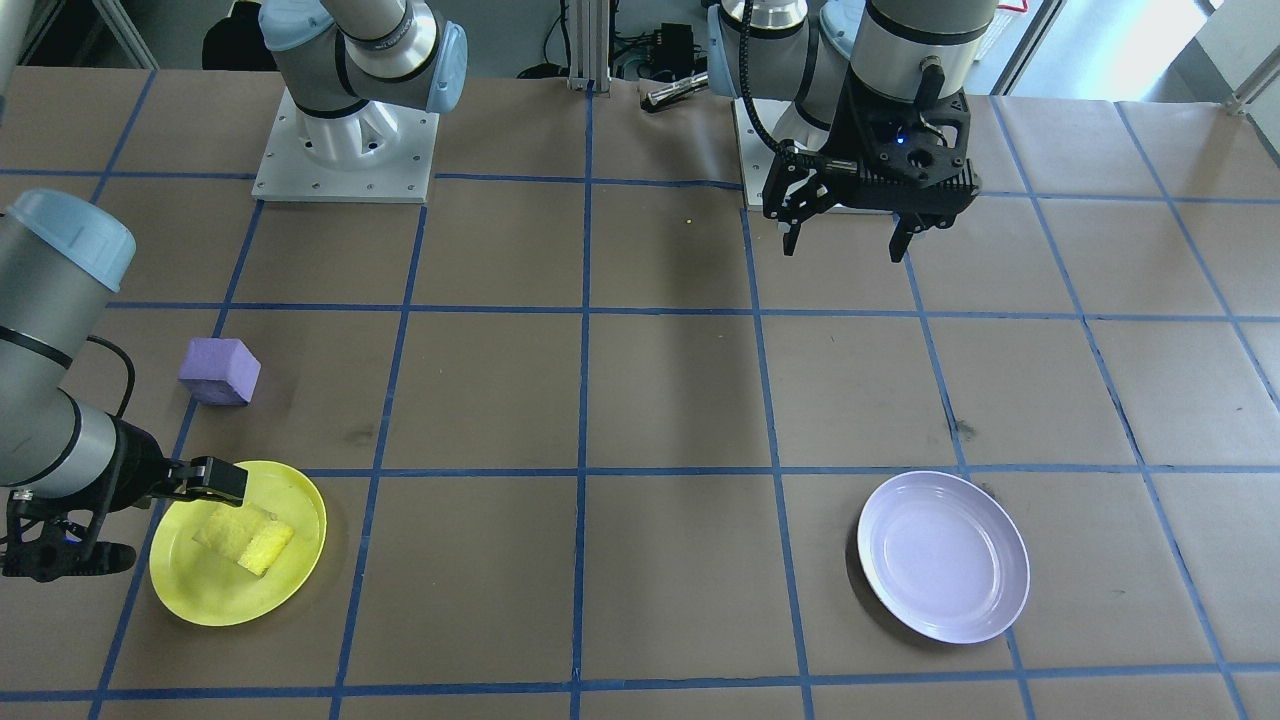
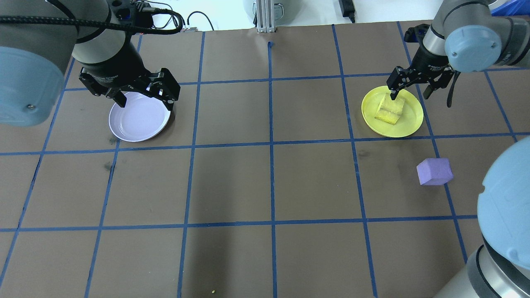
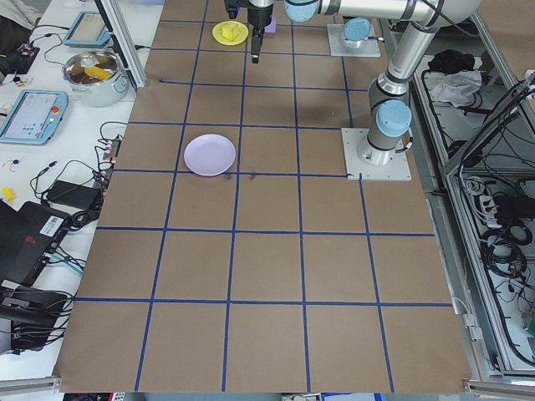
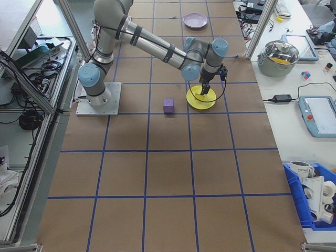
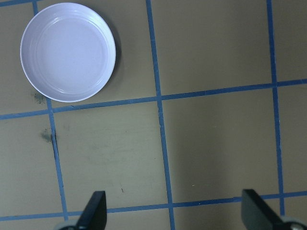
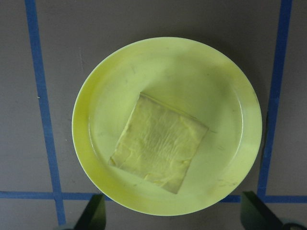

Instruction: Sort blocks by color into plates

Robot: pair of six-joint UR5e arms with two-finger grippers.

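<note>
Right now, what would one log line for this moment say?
yellow block: in yellow plate | purple block: on table | lavender plate: empty | right gripper: open above yellow plate | left gripper: open, holding nothing

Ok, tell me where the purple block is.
In the overhead view the purple block sits bare on the table at the right, just nearer the robot than the yellow plate, outside both plates.

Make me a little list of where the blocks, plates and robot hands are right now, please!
yellow block: lying in the yellow plate, nothing gripping it
purple block: on the table, outside both plates
lavender plate: empty
right hand: open, hanging over the yellow plate
left hand: open, holding nothing, up over the table
sorted so far: yellow block done, purple block not yet
</note>
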